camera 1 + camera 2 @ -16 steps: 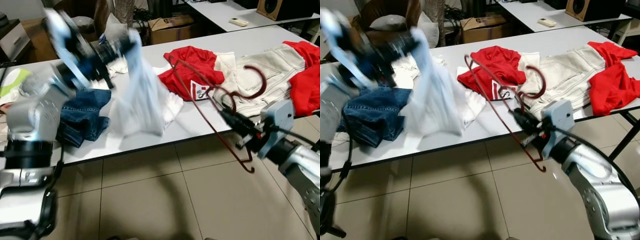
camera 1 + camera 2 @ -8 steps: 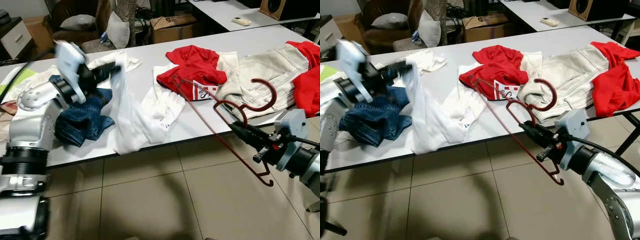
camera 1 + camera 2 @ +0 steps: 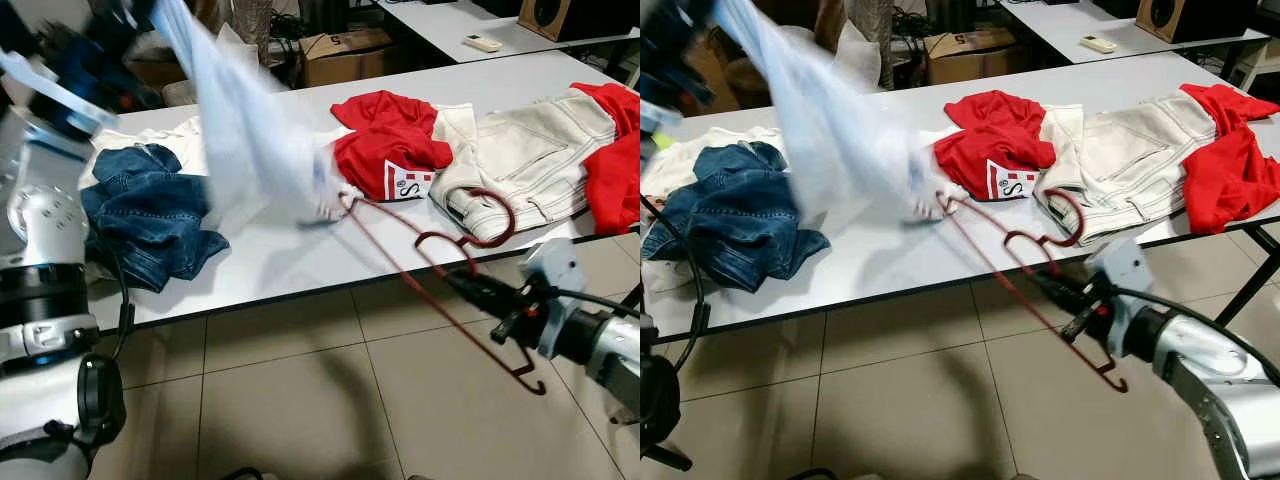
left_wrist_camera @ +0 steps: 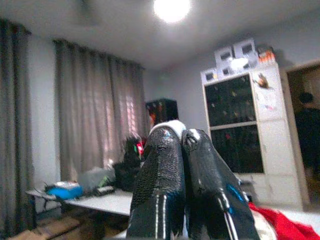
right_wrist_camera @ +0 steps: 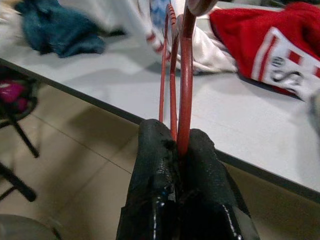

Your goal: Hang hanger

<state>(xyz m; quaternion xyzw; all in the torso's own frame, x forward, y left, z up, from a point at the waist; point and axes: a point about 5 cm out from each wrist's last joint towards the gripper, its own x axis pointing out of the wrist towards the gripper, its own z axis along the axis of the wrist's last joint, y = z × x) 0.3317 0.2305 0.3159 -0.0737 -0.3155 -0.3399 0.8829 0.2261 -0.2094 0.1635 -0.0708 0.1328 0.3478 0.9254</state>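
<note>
My left gripper (image 3: 150, 14) is raised high at the far left, blurred, and shut on a white garment (image 3: 250, 130) that hangs from it down to the table. In the left wrist view its fingers (image 4: 165, 165) are pressed together. My right gripper (image 3: 462, 283) is in front of the table's edge, shut on a red wire hanger (image 3: 420, 262). The hanger's hook (image 3: 492, 218) curls up over the table edge. Its far corner (image 3: 347, 203) meets the garment's lower hem. In the right wrist view the fingers (image 5: 155, 165) clamp the red wires (image 5: 172, 75).
On the grey table (image 3: 280, 262) lie blue jeans (image 3: 150, 215), a red shirt (image 3: 385, 140), cream trousers (image 3: 530, 150) and a red garment (image 3: 615, 150). A cardboard box (image 3: 340, 45) and a second table (image 3: 450, 25) stand behind. Tiled floor (image 3: 300, 400) lies in front.
My left arm has swung up, lifting the white garment off the table. The right gripper has brought the hanger lower and leftward until its far corner reaches the garment's hem.
</note>
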